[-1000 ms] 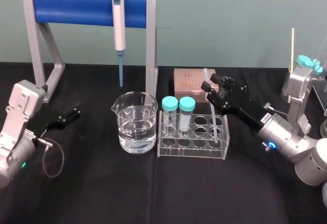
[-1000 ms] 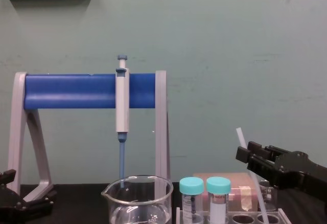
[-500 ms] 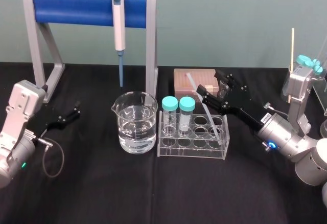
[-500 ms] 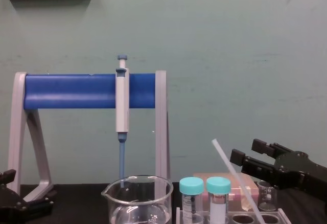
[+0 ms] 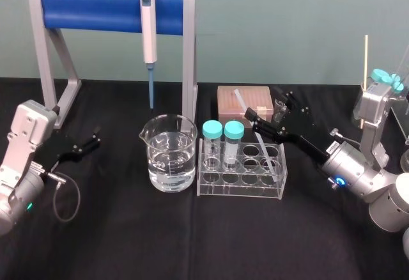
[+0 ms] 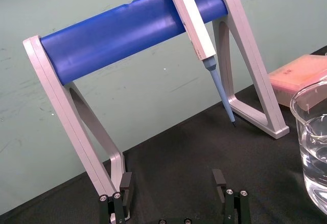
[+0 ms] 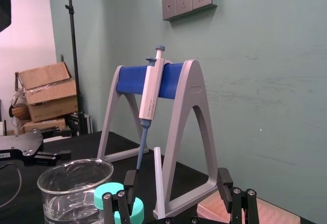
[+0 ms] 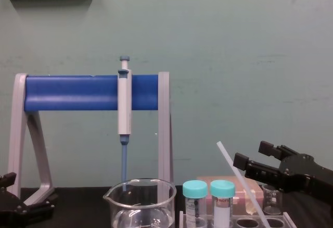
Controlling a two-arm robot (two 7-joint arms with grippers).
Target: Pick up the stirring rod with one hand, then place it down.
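Note:
The stirring rod (image 5: 254,132) is a thin translucent white stick. Its lower end stands in a hole of the clear tube rack (image 5: 241,179), and it leans up toward the pink box. In the chest view the stirring rod (image 8: 240,182) slants up to the left. My right gripper (image 5: 273,108) is open just behind the rack. In the right wrist view the stirring rod (image 7: 158,182) stands free between the spread fingers (image 7: 223,179), touching neither. My left gripper (image 5: 89,143) is parked at the far left, open with nothing in it.
A glass beaker (image 5: 171,155) of water stands left of the rack. Two teal-capped tubes (image 5: 222,140) sit in the rack. A blue-tipped pipette (image 5: 148,34) hangs on the blue and grey stand (image 5: 108,2). The pink box (image 5: 241,100) lies behind the rack.
My right gripper's fingers have spread wide and let go of the stirring rod. The rod has tipped from nearly upright to a lean toward the left.

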